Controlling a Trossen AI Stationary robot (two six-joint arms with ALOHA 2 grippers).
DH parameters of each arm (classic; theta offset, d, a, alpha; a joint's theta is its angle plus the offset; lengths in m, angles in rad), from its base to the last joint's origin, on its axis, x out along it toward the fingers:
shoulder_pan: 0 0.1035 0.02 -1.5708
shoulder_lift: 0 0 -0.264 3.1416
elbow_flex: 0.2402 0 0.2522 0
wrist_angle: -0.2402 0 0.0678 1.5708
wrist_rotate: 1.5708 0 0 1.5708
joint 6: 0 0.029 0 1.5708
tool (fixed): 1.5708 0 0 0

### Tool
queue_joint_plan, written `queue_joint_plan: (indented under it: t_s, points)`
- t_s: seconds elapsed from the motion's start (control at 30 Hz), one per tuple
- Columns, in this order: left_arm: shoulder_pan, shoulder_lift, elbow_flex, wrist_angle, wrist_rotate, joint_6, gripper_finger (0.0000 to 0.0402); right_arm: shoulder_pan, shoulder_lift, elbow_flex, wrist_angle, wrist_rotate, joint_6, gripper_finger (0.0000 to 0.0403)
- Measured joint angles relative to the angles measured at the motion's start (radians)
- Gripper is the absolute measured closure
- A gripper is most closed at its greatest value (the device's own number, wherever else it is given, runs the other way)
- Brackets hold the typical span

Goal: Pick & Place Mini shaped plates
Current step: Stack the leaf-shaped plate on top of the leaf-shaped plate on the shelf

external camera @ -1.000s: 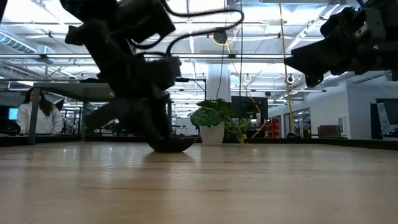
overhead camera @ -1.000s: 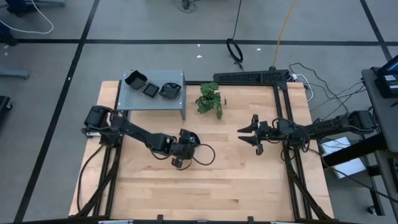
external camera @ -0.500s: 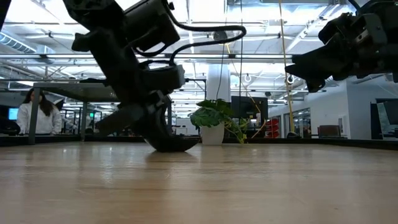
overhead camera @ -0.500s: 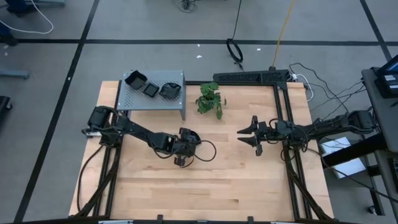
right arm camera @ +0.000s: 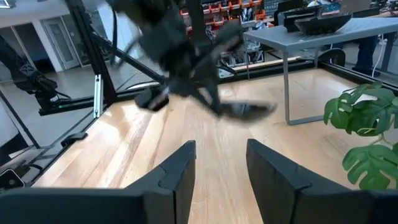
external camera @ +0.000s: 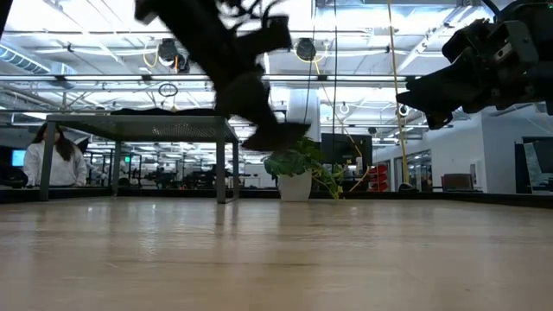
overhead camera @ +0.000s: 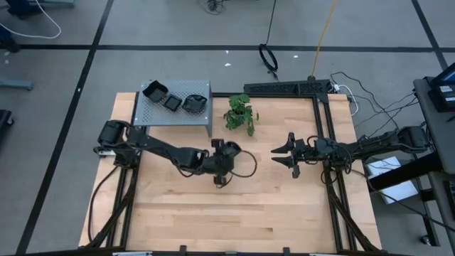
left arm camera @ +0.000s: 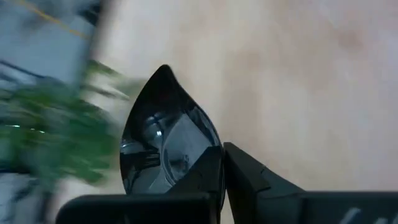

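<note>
High view: the left claw point(overhead camera: 222, 158), near the middle of the wooden surface point(overhead camera: 284, 213), is clamped on one small black plate point(overhead camera: 229, 149), lifted clear of the wood; the low view shows that plate point(external camera: 278, 138) hanging in the air with nothing under it. Left wrist view: the two dark fingers point(left arm camera: 239, 171) pinch the rim of the glossy plate point(left arm camera: 165, 140), whose pointed end leads away from the wrist. Three more plates point(overhead camera: 172, 100) rest on top of the grey perforated stand point(overhead camera: 174, 114) at the far left corner, so the likely drop point lies behind and to the left of the loaded claw, back along the left arm's own side, with the small green plant point(overhead camera: 240, 114) just to the right of the stand and close to the probable path. Right claw point(overhead camera: 284, 155), fingers apart and holding nothing, waits above the surface's right half, well apart from the stand; the left arm is plainly the nearer.
</note>
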Motion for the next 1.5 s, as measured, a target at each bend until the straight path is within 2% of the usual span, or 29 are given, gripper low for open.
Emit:
queue_joint_plan:
  t_s: [0.17,0.3,0.43,0.57,0.77,0.93,1.17,1.27,1.43,1.5]
  points:
    - [0.042,-0.031,0.108,-0.022,-0.231,-0.013,0.0397,0.0,-0.001,0.0,0.0,0.0,0.0,0.0273]
    - [0.094,-0.073,0.165,-0.067,-0.368,-0.125,0.0385,0.0,0.001,0.0,0.0,0.0,0.0,0.0273]
    - [0.164,-0.136,0.175,-0.128,-0.393,-0.241,0.0389,0.0,0.004,0.0,0.002,0.0,0.0,0.0273]
    - [0.244,-0.19,0.176,-0.256,-0.384,-0.243,0.0395,0.0,0.007,0.0,0.006,0.0,0.0,0.0273]
    - [0.364,-0.229,0.176,-0.466,-0.203,-0.309,0.0395,0.0,0.014,-0.001,0.005,0.0,0.0,0.0273]
    - [0.43,-0.23,0.175,-0.583,-0.174,-0.244,0.0388,0.0,0.013,-0.001,0.007,0.0,0.0,0.0273]
    - [0.459,-0.229,0.175,-0.61,-0.09,-0.203,0.0397,0.0,0.013,-0.001,0.006,0.0,0.0,0.0273]
    - [0.459,-0.229,0.175,-0.611,-0.068,-0.168,0.0385,0.0,0.013,-0.001,0.007,0.0,0.0,0.0273]
    - [0.457,-0.229,0.175,-0.611,-0.067,-0.175,0.037,0.0,0.013,-0.001,0.007,0.0,0.0,0.0273]
    - [0.457,-0.229,0.175,-0.611,-0.098,-0.181,0.037,0.0,0.013,-0.001,0.007,0.0,0.0,0.0273]
